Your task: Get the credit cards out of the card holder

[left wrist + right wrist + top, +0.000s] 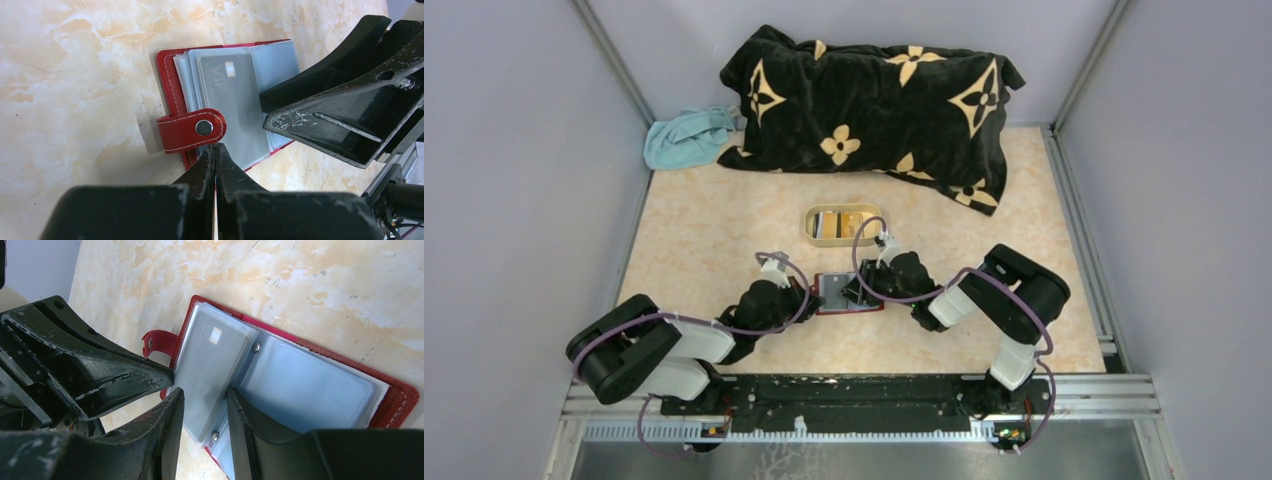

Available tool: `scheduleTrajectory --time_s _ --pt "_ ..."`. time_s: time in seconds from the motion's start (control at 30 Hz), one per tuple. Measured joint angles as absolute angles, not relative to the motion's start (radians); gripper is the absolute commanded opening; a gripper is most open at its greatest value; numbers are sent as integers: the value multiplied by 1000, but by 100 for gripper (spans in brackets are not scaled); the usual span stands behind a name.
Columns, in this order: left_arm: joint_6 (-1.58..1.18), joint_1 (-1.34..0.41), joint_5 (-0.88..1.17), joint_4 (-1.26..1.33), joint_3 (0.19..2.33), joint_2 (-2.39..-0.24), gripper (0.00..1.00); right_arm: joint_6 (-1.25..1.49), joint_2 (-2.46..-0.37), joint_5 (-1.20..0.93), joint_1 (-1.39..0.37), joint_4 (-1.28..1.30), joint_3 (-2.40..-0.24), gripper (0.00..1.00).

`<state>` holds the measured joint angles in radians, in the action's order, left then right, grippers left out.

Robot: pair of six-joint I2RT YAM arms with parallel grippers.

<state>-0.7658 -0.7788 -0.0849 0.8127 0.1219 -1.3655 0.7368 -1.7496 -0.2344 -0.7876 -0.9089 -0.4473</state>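
The card holder (834, 291) lies open on the table between both arms, dark red outside with pale blue-grey sleeves inside. A grey credit card (231, 102) marked VIP sits in the left-hand sleeve. My left gripper (216, 146) is shut, its tips at the holder's near edge just beside the red snap tab (191, 131). My right gripper (204, 402) stands open, one finger on each side of the grey card's (212, 362) near end, by the holder's spine. Whether its fingers touch the card I cannot tell.
A beige oval tray (812, 233) holding a few cards stands just beyond the holder. A black blanket with a yellow flower pattern (874, 105) and a light blue cloth (686, 138) lie at the back. Grey walls close in both sides.
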Motion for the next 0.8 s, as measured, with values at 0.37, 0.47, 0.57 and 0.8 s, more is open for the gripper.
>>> scheduleTrajectory --time_s 0.37,0.47,0.57,0.8 --pt "-766 -776 -78 858 122 -1399 0 726 -1716 -185 -787 -858 -446 0" --pt "-766 -776 -78 858 122 -1399 0 727 -1716 -184 -787 -859 -446 0" --pt "-766 -776 -78 856 121 -1397 7 730 -1716 -184 -787 -860 -446 0" --pt "-768 -776 -77 775 113 -1295 58 760 -1718 -218 -788 -900 -425 0"
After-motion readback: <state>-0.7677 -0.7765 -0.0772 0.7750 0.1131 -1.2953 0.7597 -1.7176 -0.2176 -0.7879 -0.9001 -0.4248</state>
